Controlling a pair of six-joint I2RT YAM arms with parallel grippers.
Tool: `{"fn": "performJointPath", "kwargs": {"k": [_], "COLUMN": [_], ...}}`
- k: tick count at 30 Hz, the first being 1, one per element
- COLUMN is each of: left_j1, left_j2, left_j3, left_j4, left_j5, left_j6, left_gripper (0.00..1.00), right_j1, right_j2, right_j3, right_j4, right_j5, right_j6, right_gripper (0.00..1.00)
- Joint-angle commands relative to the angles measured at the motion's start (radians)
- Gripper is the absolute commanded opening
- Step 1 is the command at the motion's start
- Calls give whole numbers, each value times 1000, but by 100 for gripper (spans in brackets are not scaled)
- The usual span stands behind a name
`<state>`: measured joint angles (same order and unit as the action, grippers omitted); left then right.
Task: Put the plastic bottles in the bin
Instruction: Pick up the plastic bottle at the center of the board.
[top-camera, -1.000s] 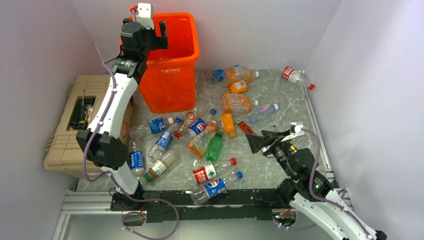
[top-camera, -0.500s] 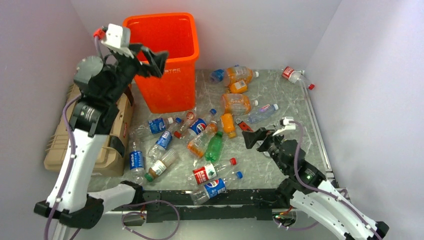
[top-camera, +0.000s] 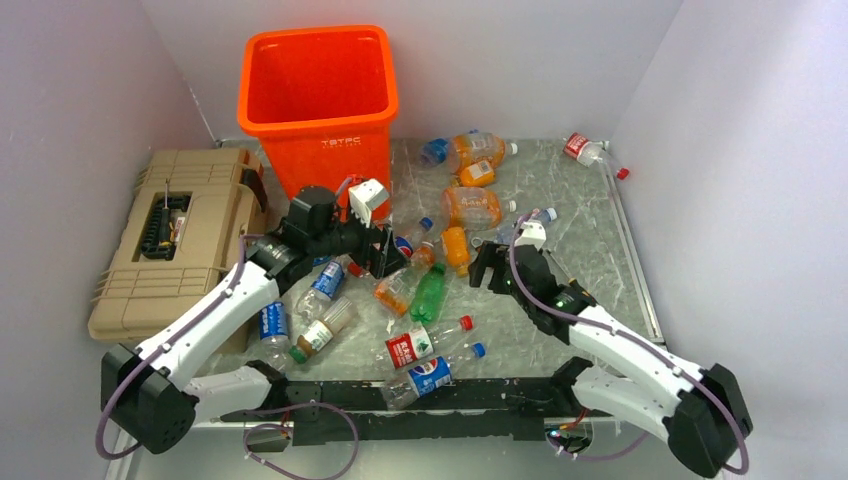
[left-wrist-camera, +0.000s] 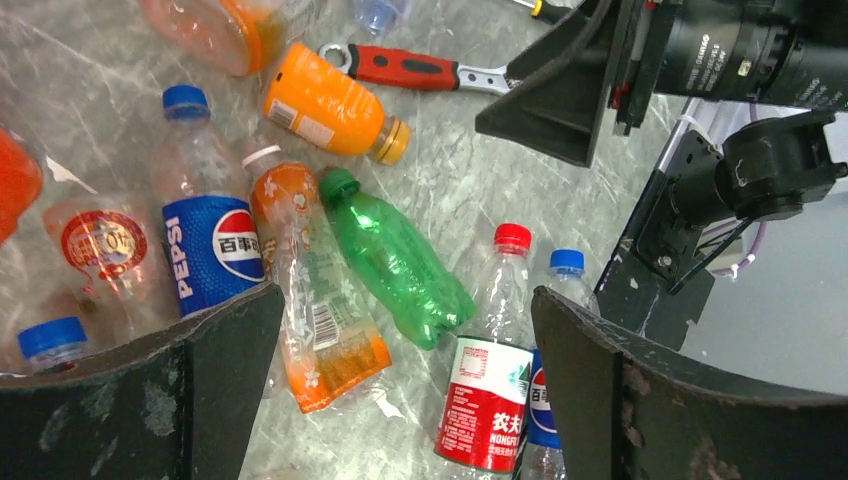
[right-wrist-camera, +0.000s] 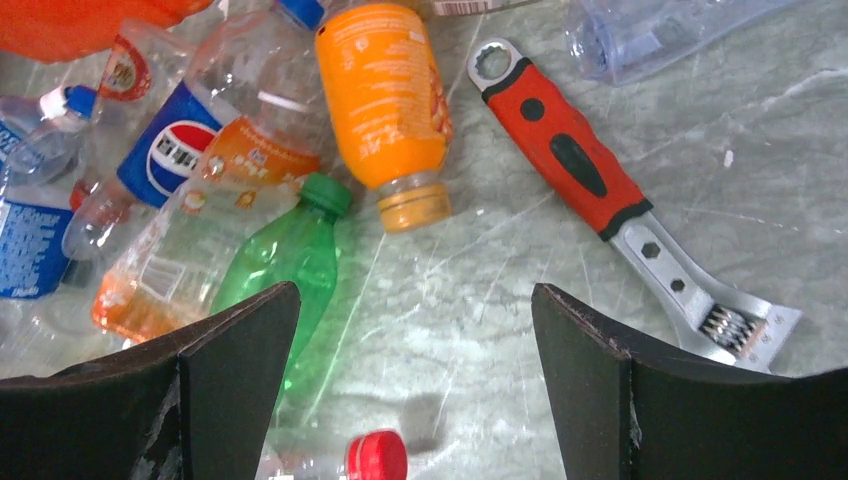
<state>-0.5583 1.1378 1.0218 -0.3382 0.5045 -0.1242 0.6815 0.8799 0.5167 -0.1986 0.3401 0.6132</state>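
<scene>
Away from the bin (top-camera: 340, 165), the left gripper (top-camera: 385, 252) has dropped empty, jaws wide, over the plastic bottles (top-camera: 430, 292) lying loose; right gripper (top-camera: 488, 268), wide and empty too, has pushed in beside them, next pick coming

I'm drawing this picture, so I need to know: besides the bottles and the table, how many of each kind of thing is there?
Orange bin: 1
Tan toolbox: 1
Red-handled wrench: 1
Yellow-and-black screwdriver: 1
Robot arms: 2, left arm and right arm
Total: 6
</scene>
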Motion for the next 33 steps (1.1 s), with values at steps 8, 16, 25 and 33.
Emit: {"fn": "performJointPath", "kwargs": {"k": [8,16,25,33], "left_j1": [-25,-72,-115,-123], "left_j2": [-140,-194,-190,-185], "left_j3": [-79,-87,-88,-84], "left_j4": [155,123,102,96], "left_j5": [-240,-369,-433,-438], "left_j6": [-53,1,40,46], "left_gripper": [99,99,99,99], "right_j1": [-73,-75,-76,-75], "right_j2": [385,597,805,873], "right_j3": [157,349,538,571], "right_j4": [254,203,73,30], "right_j5": [-111,-29,-19,-1], "right_j6": [-116,-185,-199,-201], "right_gripper": [96,96,85,82]}}
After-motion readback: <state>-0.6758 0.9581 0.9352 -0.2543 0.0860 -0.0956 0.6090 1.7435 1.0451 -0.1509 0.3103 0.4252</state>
